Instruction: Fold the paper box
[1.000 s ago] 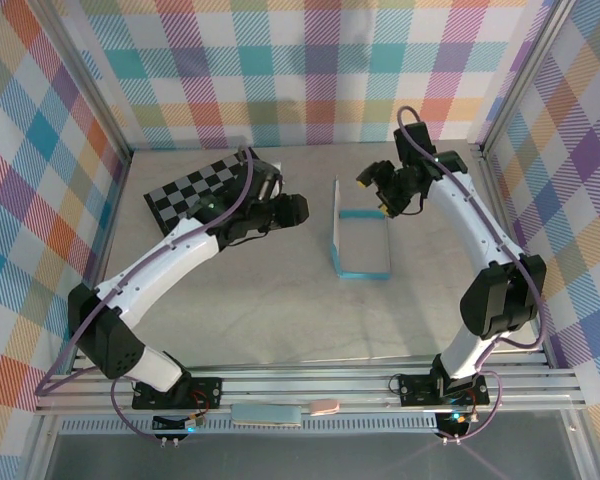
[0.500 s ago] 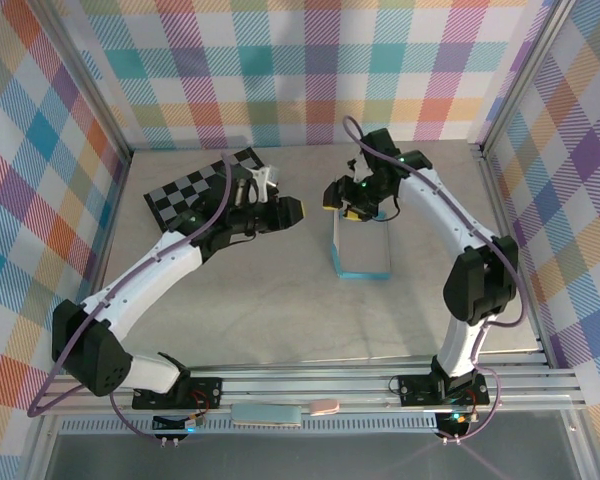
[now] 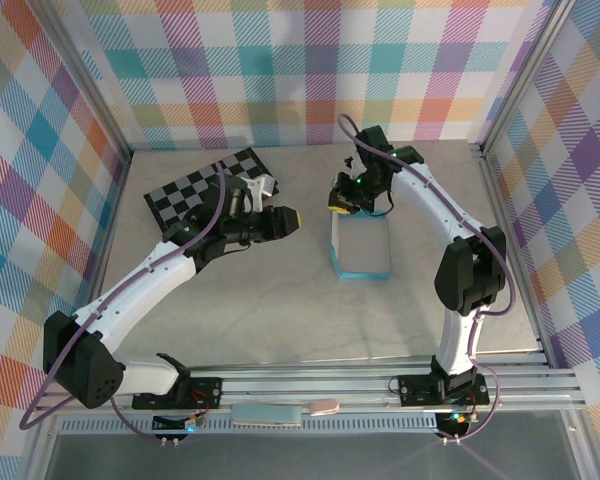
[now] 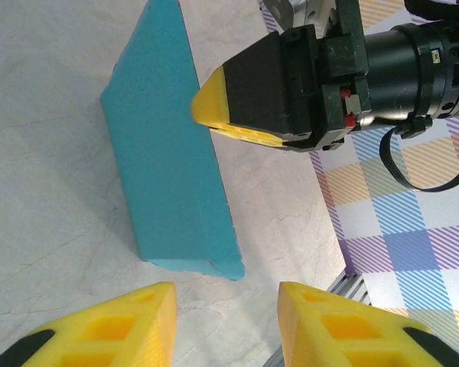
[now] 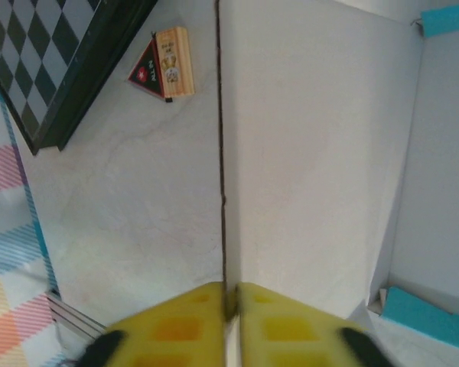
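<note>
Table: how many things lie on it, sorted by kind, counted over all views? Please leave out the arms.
paper box: 1
checkerboard: 1
small wooden block: 1
Total: 3

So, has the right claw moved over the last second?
Yes. The right claw swung left along the far end of the paper box, from near its right corner to the upright left wall, whose edge it now pinches.
</note>
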Controlling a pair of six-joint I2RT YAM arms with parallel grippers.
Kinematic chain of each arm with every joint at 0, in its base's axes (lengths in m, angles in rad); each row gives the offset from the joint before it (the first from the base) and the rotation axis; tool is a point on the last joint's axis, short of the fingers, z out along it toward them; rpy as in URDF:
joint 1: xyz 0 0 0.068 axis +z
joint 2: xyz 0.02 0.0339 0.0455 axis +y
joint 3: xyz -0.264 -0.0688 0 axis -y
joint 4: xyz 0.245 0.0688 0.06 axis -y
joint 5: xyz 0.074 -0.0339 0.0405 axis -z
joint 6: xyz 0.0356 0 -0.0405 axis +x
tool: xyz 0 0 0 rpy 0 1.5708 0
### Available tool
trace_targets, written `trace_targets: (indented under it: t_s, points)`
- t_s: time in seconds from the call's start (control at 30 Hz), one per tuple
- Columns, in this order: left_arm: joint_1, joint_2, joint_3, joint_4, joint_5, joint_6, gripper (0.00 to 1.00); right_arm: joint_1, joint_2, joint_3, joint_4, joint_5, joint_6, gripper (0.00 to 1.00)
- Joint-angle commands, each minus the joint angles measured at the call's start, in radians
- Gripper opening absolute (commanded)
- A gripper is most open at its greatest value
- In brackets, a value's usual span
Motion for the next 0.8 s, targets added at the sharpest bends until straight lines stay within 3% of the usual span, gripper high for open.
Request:
trace_targets:
  t_s: [0.0, 0.23, 0.6, 0.77]
  points:
    - [0.007, -0.028, -0.011, -0.007, 0.013, -0.009, 0.39, -0.001, 0.003, 0.035, -0.003, 0.043, 0.07, 0.0]
    - [0.007, -0.04, -0.01, -0.034, -0.02, -0.006, 0.39, -0.001, -0.033, 0.084, -0.014, 0.205, 0.331, 0.0]
    - [0.007, -0.079, -0.017, -0.068, -0.071, -0.001, 0.39, 0.004, -0.104, 0.12, -0.074, 0.57, 1.123, 0.0]
    - [0.007, -0.096, -0.039, -0.08, -0.076, 0.001, 0.39, 0.0, -0.037, 0.259, -0.223, 0.66, 1.339, 0.0]
